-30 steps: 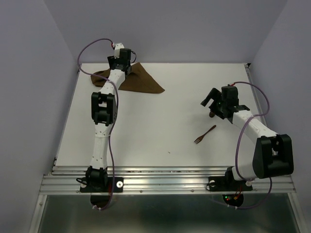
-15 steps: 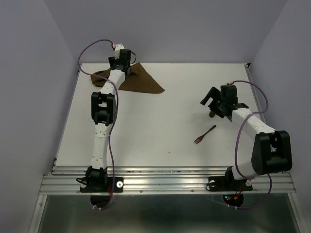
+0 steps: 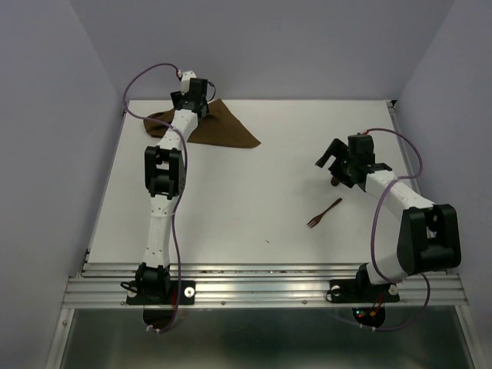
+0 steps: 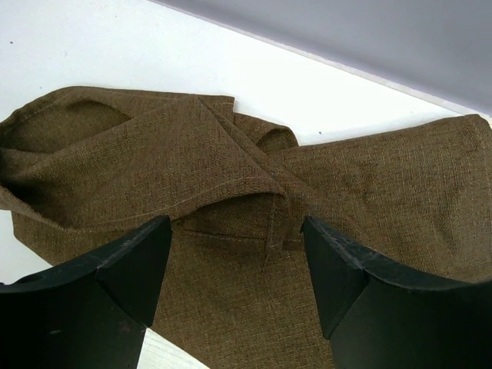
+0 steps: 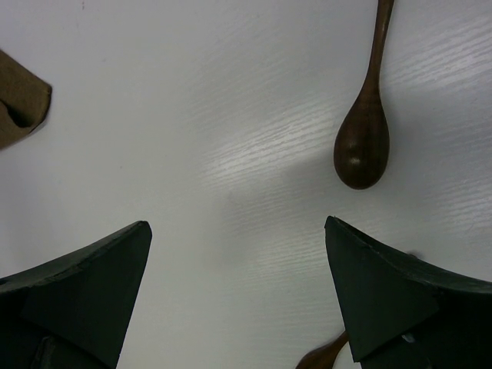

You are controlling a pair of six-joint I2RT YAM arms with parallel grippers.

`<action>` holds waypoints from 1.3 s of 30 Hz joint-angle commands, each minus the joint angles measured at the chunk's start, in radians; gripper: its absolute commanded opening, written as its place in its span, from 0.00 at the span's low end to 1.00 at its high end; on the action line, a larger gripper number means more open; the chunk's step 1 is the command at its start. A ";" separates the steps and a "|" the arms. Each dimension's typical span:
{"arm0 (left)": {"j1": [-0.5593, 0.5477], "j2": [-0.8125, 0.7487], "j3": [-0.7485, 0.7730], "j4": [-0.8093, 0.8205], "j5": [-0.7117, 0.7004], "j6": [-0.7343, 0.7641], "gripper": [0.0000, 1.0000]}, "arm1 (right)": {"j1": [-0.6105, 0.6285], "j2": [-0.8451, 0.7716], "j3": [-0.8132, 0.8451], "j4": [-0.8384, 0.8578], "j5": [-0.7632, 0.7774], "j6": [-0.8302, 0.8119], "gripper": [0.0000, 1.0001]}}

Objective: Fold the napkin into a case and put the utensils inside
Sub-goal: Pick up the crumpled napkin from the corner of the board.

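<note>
The napkin (image 3: pixel 223 131) lies at the far left of the white tabletop (image 3: pixel 254 192), unfolded into no neat shape: it sits as a loose, rumpled heap with one pointed corner reaching right. In the left wrist view, a stitched hem crosses the cloth on a slant, with one flap turned over another and a small raised loop at the fold.

The left arm stretches to the far edge, and the left claw (image 4: pixel 234 231) is over the napkin. Its two dark fingers (image 4: pixel 115 269) are spread wide with nothing pinched between them; whether they touch the cloth cannot be told.

The right claw (image 5: pixel 238 227) hangs over bare tabletop at the right side, its fingers also spread wide and gripping nothing. The spoon (image 5: pixel 361 150) lies flat just beside it, bowl toward the claw and handle pointing away, outside the gap between the fingers. In the top view, the spoon is mostly hidden under the right wrist.

The fork (image 3: pixel 324 212) lies on the tabletop nearer than the spoon, slanted, with its tines at the near left end. Both utensils are well apart from the napkin.
</note>
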 commanded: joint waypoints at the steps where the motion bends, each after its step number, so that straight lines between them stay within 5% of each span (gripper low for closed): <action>1: 0.003 0.008 0.067 -0.028 0.005 0.002 0.80 | -0.003 -0.003 0.047 0.020 -0.016 0.007 1.00; 8: 0.024 0.019 0.078 -0.054 0.031 -0.006 0.65 | -0.003 0.000 0.052 0.020 -0.018 0.008 1.00; 19: 0.052 0.038 0.101 -0.064 0.116 0.010 0.64 | -0.003 0.003 0.058 0.020 -0.021 0.011 1.00; 22: 0.052 0.039 0.098 -0.071 0.087 0.019 0.51 | -0.003 0.003 0.056 0.020 -0.019 0.011 1.00; 26: 0.054 0.015 0.057 -0.055 0.090 0.013 0.15 | -0.003 0.006 0.055 0.019 -0.024 0.013 1.00; 29: 0.054 -0.011 0.018 -0.050 0.102 0.004 0.00 | -0.003 0.006 0.056 0.019 -0.029 0.011 1.00; 39: -0.006 -0.260 -0.141 -0.102 0.192 -0.003 0.00 | 0.006 0.005 0.085 0.017 -0.050 -0.015 1.00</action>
